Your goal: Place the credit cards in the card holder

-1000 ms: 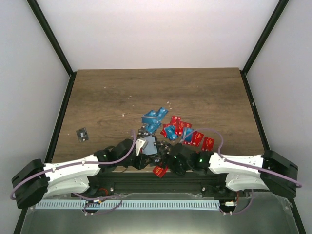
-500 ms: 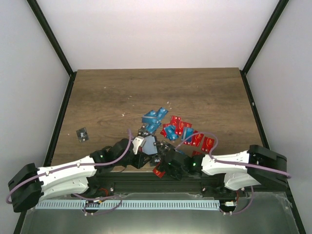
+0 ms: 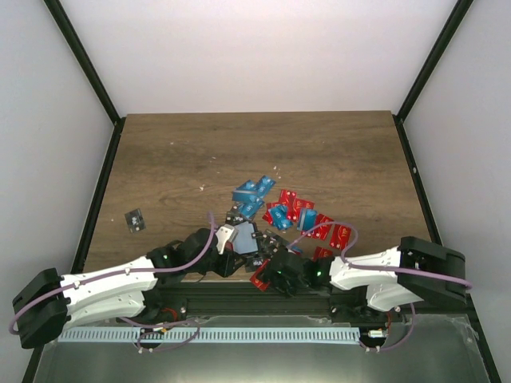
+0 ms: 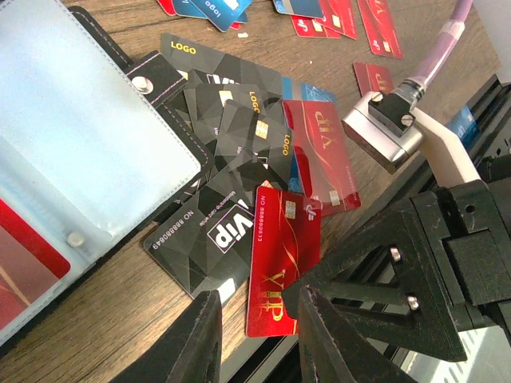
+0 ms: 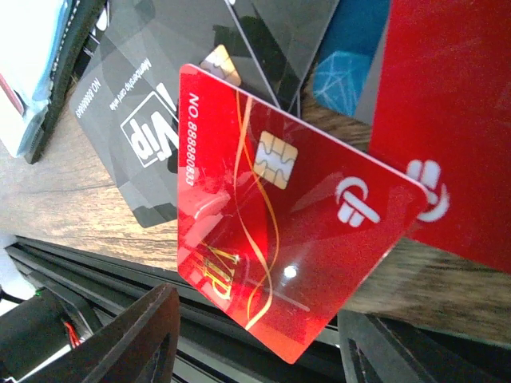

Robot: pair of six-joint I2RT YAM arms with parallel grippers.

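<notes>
**Spread right gripper brackets a red VIP card**

Down at the fingertips, the right gripper is splayed wide with one finger on each side of the red VIP card, and nothing is pinched. The card's lower corner juts past the near edge of the wooden table, over the black rail, right in the gap between those fingers. Whether either pad touches the card, I can't tell. Its upper end lies across a black VIP card. A second red card sits just beside it on the right, and a blue card peeks out above.

Over to the left gripper: fingers parted, nothing between them, low over the same near edge. The end of the red VIP card shows through the gap.

Just to the left in that wrist view lies the card holder. It is folded open, pale blue clear sleeve up, black stitched border, snap tab pointing at the pile. One tucked red card shows inside a sleeve. A fan of black cards lies against the tab.

From above, both grippers crowd together at the middle of the near edge. Beyond them, scattered blue cards and red cards lie mid-table. A lone black card sits well apart on the left.
</notes>
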